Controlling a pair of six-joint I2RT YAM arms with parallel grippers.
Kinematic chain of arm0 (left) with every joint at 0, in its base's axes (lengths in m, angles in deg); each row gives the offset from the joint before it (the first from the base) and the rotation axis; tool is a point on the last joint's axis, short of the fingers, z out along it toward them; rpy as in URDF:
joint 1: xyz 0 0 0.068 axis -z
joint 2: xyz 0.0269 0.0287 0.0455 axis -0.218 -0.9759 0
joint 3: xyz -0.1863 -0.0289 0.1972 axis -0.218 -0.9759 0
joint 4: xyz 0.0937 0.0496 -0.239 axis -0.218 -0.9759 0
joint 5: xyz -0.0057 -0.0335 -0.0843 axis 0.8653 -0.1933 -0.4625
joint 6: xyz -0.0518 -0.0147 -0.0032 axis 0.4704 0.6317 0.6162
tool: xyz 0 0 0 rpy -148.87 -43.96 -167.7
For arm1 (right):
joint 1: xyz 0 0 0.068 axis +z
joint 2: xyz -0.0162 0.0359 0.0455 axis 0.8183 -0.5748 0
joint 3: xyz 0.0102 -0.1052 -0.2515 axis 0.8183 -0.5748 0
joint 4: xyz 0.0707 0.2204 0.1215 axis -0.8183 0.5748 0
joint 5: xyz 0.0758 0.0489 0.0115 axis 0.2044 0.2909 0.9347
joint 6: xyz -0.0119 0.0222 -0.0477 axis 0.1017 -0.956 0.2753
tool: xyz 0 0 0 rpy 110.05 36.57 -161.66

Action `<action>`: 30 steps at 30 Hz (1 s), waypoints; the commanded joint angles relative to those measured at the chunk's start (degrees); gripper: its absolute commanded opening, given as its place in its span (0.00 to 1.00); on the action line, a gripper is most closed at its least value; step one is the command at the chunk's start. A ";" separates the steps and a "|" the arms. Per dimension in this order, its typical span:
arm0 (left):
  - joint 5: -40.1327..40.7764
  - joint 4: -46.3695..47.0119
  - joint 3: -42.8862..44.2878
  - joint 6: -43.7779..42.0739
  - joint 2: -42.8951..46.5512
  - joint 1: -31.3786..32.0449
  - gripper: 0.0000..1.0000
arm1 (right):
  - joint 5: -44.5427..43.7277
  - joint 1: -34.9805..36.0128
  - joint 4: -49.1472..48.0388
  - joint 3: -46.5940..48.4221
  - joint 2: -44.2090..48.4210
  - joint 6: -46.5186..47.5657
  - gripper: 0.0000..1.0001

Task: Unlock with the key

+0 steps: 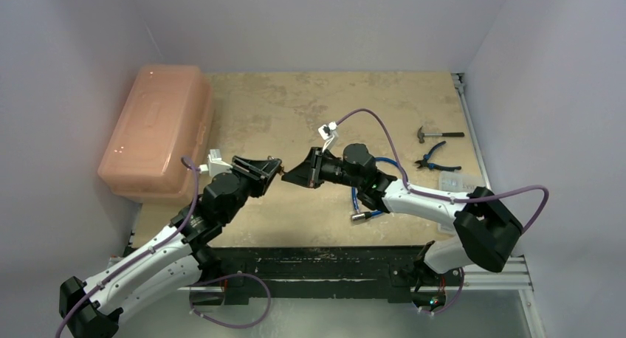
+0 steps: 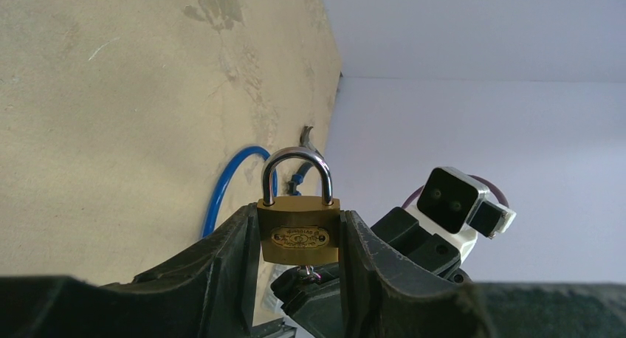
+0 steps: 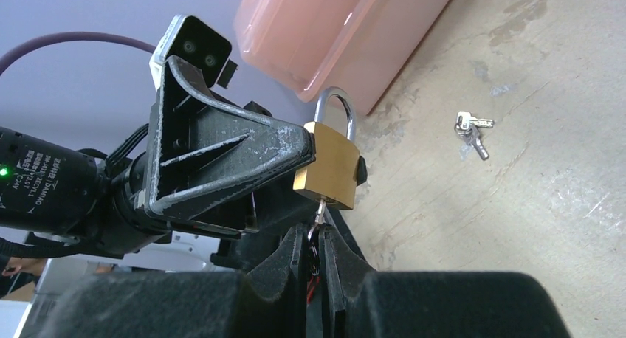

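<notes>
Padlock (image 2: 298, 235): brass body clamped between the left gripper's (image 1: 272, 168) fingers, held clear above the table (image 1: 310, 109). Shackle seated in the body at both legs. Underside of the padlock: key (image 3: 320, 211) in the keyhole, right gripper (image 3: 319, 242) pinched tight on it just below. Spare keys (image 3: 471, 131) lie on the table well apart from the padlock. Pink box (image 3: 339, 28) to the left of the padlock.
</notes>
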 commanded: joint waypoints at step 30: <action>-13.52 13.14 1.50 -1.02 -6.13 1.07 0.00 | -0.39 -0.96 7.60 5.38 3.67 11.79 0.16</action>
